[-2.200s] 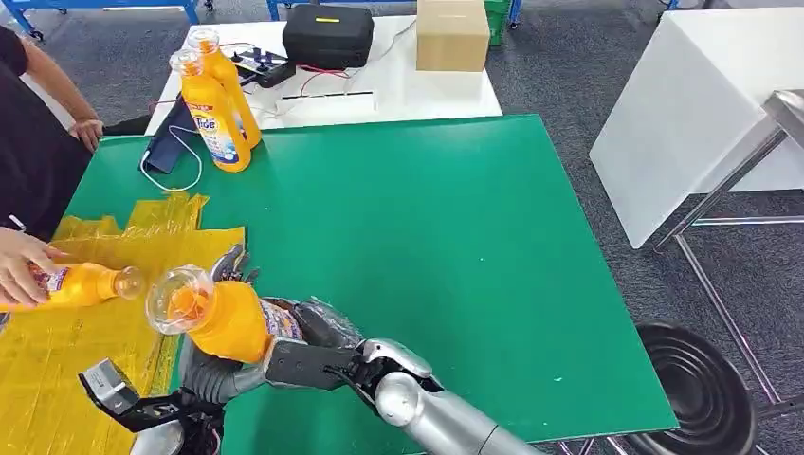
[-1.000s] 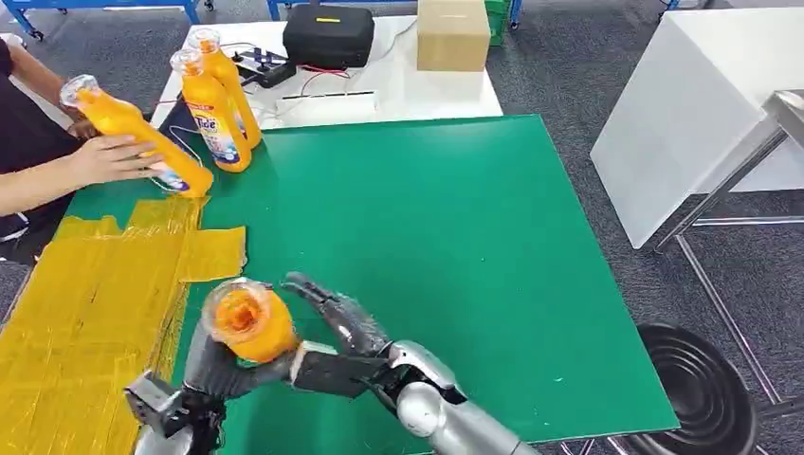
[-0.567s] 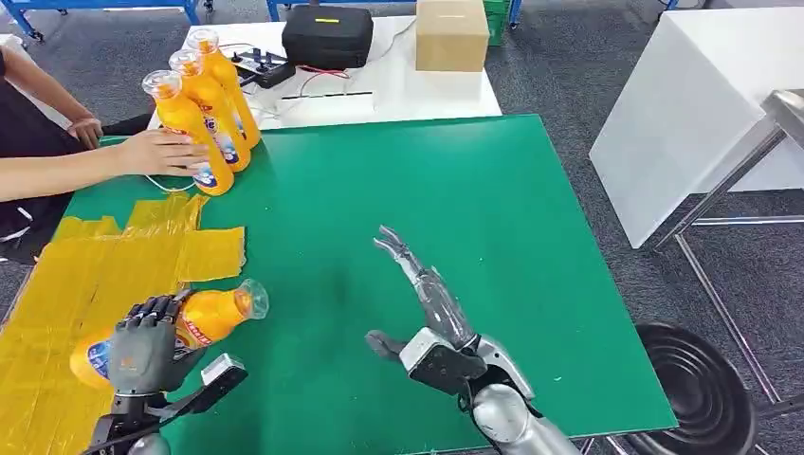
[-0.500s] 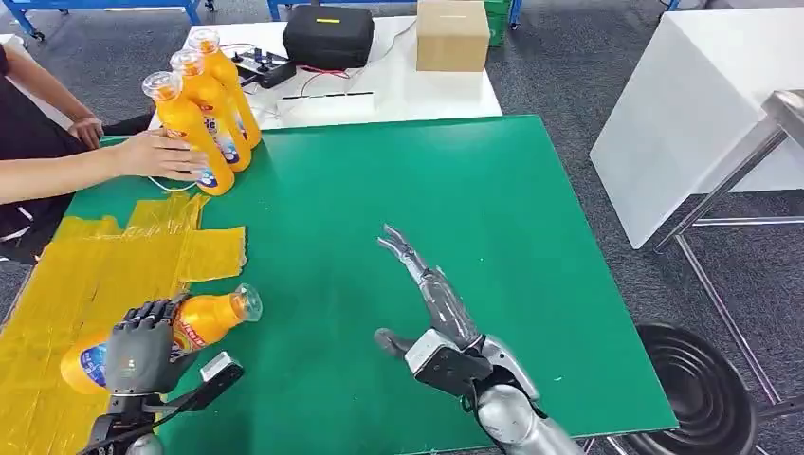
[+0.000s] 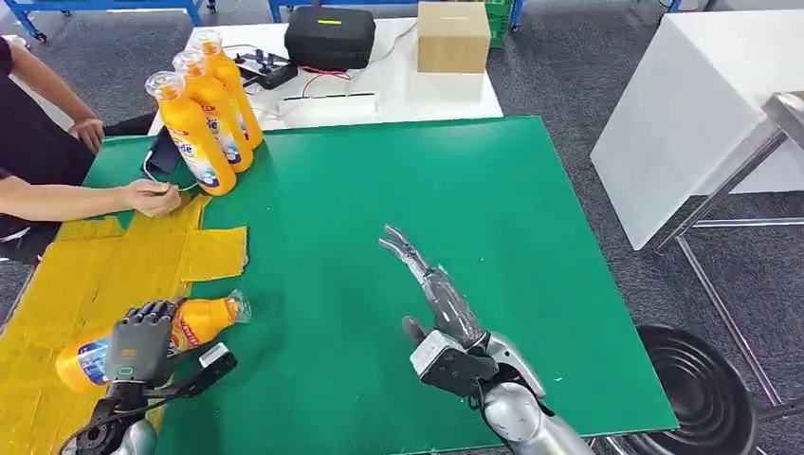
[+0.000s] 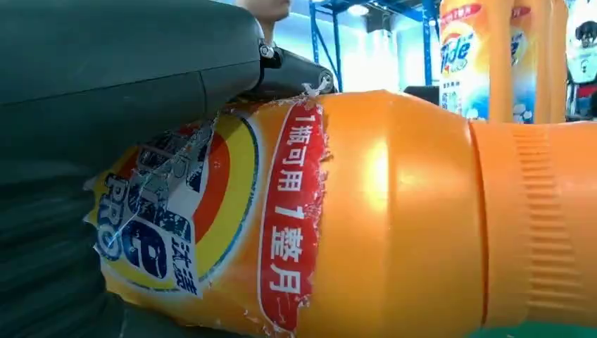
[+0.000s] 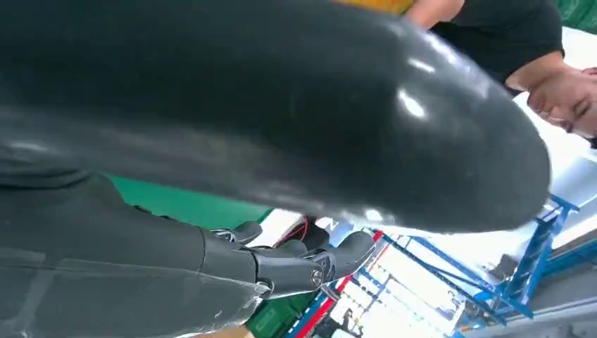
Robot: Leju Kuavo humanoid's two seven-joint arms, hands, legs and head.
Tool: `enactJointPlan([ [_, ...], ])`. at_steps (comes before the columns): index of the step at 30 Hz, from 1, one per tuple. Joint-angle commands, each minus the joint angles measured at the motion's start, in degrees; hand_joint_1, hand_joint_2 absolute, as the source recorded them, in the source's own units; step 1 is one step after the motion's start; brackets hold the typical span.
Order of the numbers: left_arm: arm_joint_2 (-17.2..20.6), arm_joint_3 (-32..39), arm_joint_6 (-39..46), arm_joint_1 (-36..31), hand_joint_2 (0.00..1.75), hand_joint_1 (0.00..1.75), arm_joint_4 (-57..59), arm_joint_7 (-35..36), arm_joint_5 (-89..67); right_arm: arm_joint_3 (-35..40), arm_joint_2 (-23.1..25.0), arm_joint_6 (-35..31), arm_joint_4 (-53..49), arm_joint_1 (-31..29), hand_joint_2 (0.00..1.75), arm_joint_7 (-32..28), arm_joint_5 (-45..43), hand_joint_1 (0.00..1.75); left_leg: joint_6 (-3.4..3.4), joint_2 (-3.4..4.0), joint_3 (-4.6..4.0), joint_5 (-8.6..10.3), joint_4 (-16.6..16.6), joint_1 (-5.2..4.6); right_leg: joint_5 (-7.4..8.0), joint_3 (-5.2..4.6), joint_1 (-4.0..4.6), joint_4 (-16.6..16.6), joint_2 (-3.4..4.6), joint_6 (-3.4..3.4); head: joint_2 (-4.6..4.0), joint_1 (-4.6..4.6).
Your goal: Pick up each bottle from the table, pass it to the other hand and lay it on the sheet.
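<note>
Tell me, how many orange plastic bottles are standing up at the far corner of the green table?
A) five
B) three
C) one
B: three upright orange plastic bottles stand in a row at the far left corner of the green table, while a fourth one lies on its side in the robot's left hand over the yellow sheet.

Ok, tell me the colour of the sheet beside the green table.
Yellow sheet, clearest in the head view.
</note>
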Motion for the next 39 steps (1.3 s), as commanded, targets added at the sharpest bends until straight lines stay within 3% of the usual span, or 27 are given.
enactJointPlan([
  [1,1.68,-3.37,-2.32,-2.69,1.75,0.0,12.28,-1.06,1.68,1.3,-1.51,0.61,1.53,-3.04,0.0,0.62,-0.36,0.0,-0.04,0.07,0.21,0.04,-0.09,-0.01,0.05,0.17,-0.02,-0.03,0.15,-0.05,0.02,0.0],
  [4,1.14,-3.51,-3.62,-1.15,1.75,0.0,8.49,-5.98,8.48,1.03,-1.79,0.53,1.36,-2.59,0.0,0.65,-0.33,0.0,-0.04,0.06,0.3,0.04,-0.09,0.01,0.06,0.28,0.02,-0.04,0.14,-0.04,0.0,-0.02],
  [20,1.47,-5.66,-5.75,1.79,1.75,0.0,1.7,-8.58,11.5,1.12,-1.81,1.01,2.12,-2.72,0.0,0.78,0.03,0.0,-0.08,0.06,0.38,0.08,-0.08,0.02,0.04,0.34,0.04,-0.03,0.17,-0.03,0.0,0.0],
  [26,0.45,-4.86,-3.92,2.63,1.75,0.0,-0.89,-12.65,16.67,1.1,-2.03,0.98,2.01,-1.98,0.0,0.78,0.27,0.0,-0.06,-0.01,0.4,0.08,-0.07,0.0,0.01,0.36,-0.02,-0.01,0.06,-0.03,0.0,0.02],
  [39,0.45,-4.86,-3.92,2.63,1.75,0.0,-0.89,-12.65,16.67,1.1,-2.03,0.98,2.01,-1.98,0.0,0.78,0.27,0.0,-0.07,-0.05,0.33,0.08,-0.06,0.03,0.01,0.27,0.03,-0.03,0.03,-0.03,0.0,0.02],
])
